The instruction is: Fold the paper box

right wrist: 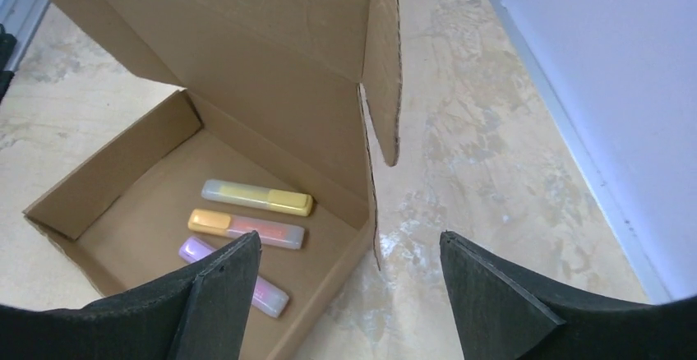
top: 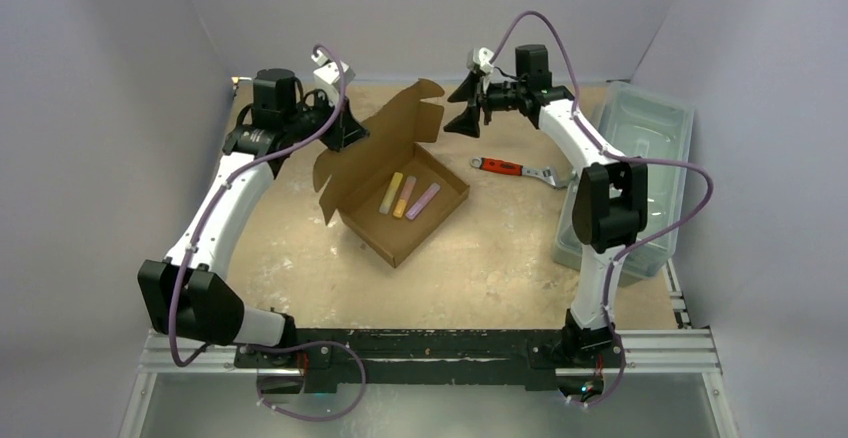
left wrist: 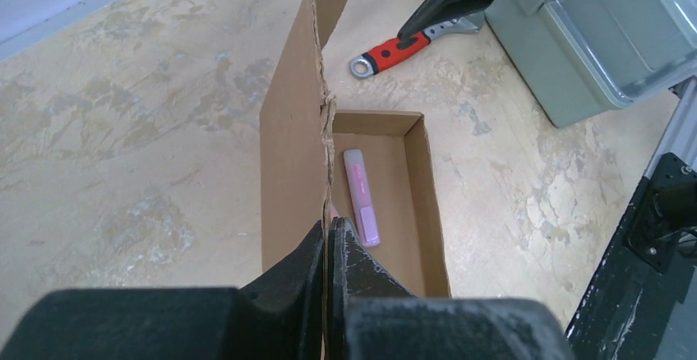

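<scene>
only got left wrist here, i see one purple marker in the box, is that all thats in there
Observer: No, three lie side by side in the paper box: yellow highlighter, orange highlighter, purple highlighter.
Operator: ok and the right claw, open or shut
Observer: The right claw is open and holds nothing.
Operator: is it touching the lid
Observer: No. In its wrist view the lid's side flap hangs ahead of the open fingers, clear of both.

Matt brown cardboard paper box (top: 388,134), scuffed wooden table (top: 500,258), translucent plastic bin (top: 645,130)
</scene>
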Controlling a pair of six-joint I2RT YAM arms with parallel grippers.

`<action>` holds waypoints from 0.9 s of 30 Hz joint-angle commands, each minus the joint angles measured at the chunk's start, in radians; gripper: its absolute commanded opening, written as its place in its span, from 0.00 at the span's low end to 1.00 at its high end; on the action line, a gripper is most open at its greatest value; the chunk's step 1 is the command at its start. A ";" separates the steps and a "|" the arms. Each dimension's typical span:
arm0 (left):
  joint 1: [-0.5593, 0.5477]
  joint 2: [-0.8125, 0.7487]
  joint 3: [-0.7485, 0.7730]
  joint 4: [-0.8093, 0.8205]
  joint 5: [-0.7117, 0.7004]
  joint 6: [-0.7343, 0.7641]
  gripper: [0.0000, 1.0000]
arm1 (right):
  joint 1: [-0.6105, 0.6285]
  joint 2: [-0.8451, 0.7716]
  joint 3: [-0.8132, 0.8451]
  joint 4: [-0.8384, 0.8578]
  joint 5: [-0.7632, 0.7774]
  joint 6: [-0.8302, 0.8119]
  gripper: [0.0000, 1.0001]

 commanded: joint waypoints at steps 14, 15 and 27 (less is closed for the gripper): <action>-0.007 0.044 0.055 0.085 0.066 0.018 0.00 | 0.058 0.025 -0.044 0.188 0.095 0.157 0.40; -0.007 0.042 0.053 0.089 0.065 0.015 0.00 | 0.058 0.026 -0.056 0.216 0.104 0.182 0.37; -0.007 0.034 0.038 0.119 0.059 0.014 0.00 | 0.067 0.008 -0.160 0.371 0.119 0.297 0.36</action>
